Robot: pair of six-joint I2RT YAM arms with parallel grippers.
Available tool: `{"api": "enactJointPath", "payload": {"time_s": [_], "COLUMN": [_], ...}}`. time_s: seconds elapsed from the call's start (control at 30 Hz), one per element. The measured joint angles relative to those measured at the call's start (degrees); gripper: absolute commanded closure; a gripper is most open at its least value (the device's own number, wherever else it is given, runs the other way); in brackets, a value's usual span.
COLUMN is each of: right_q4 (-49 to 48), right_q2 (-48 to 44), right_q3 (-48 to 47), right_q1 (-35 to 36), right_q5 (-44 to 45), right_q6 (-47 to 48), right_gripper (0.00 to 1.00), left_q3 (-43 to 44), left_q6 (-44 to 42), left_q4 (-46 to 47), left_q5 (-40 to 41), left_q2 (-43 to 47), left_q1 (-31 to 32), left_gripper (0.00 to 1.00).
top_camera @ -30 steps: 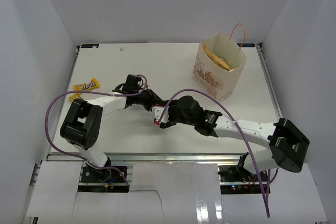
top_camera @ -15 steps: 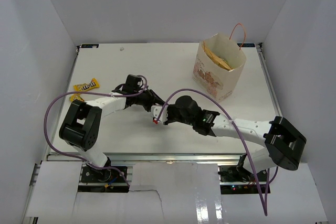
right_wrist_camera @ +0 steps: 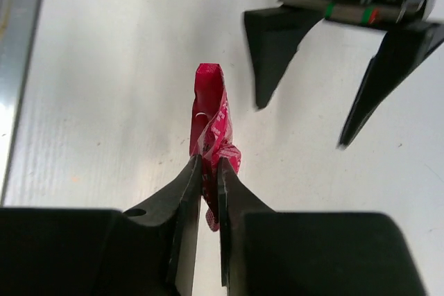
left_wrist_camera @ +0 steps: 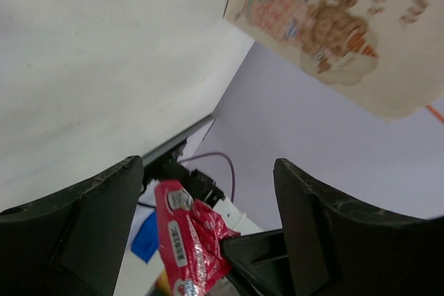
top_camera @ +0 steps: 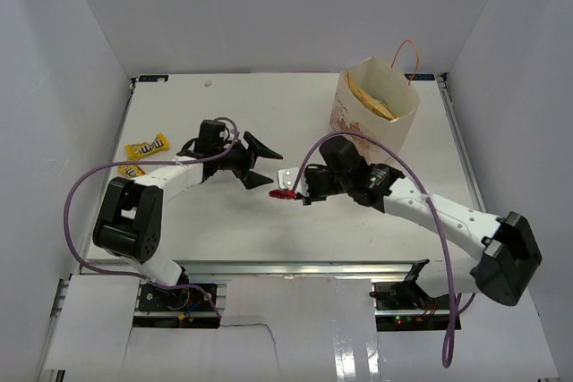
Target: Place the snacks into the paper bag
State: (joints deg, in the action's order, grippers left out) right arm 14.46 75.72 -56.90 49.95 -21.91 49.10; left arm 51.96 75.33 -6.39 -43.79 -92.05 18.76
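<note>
My right gripper is shut on a pink-red snack packet, which sticks out past its fingertips above the table. The right wrist view shows the crumpled packet pinched between the two jaws of that gripper. My left gripper stands open just left of it with nothing between its fingers, and the packet hangs in front of its gap. The paper bag stands upright at the back right, with a tan chip bag inside. Two yellow M&M's packets lie at the left edge.
The second M&M's packet lies partly under the left arm's purple cable. The orange cord handle rises above the bag's rim. White walls close in the table on three sides.
The left gripper has opened. The right gripper has shut on the pink-red packet and carried it a little to the right.
</note>
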Motion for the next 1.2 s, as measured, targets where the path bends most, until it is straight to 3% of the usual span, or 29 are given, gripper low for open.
{"api": "enactJointPath", "payload": {"time_s": [0.23,0.33,0.4,0.53,0.73,1.0,1.07,1.1,1.17,1.2], "right_q4": [10.05,10.21,8.44,2.25,-2.49,-0.52,0.09,0.39,0.55,0.37], "right_q2": [-12.63,-15.15,-15.85,-15.96,-6.01,11.54,12.37,12.52,12.52,12.5], "right_q3": [-7.26,-16.06,-21.84,-27.04,-33.03,-30.91,-29.35,-28.74,-28.3,-28.3], "right_q1": [-9.46,-14.95,-19.06,-26.45,-37.62,-40.61,-40.63,-40.63,-40.63,-40.63], "right_q5": [-8.33,-8.9,-8.39,-3.72,3.13,10.97,11.82,12.46,13.27,13.42], "right_q6": [-0.57,-3.02,-5.97,-12.87,-21.38,-22.69,-22.18,-22.03,-21.81,-21.86], "right_gripper": [0.92,0.92,0.92,0.92,0.92,0.92,0.81,0.7,0.58,0.48], "left_q3": [3.5,6.64,7.39,7.39,5.51,2.71,1.84,1.62,1.62,1.62], "left_q6": [-13.35,-23.1,-29.2,-38.73,-45.92,-46.84,-46.1,-45.38,-43.91,-43.06], "left_q4": [-2.89,-5.64,-6.78,-8.2,-7.32,-11.69,-13.07,-13.73,-14.21,-14.34], "left_q5": [9.11,16.28,20.72,31.08,42.53,44.46,44.44,44.41,44.44,44.44], "left_q2": [6.51,9.22,11.89,19.58,28.39,22.34,21.16,20.7,19.58,18.99], "left_q1": [-11.5,-12.68,-12.66,-12.66,-15.1,-22.21,-24.11,-25.05,-26.8,-27.71], "left_gripper": [0.14,0.14,0.02,0.02,0.02,0.02,0.02,0.02,0.02,0.02]}}
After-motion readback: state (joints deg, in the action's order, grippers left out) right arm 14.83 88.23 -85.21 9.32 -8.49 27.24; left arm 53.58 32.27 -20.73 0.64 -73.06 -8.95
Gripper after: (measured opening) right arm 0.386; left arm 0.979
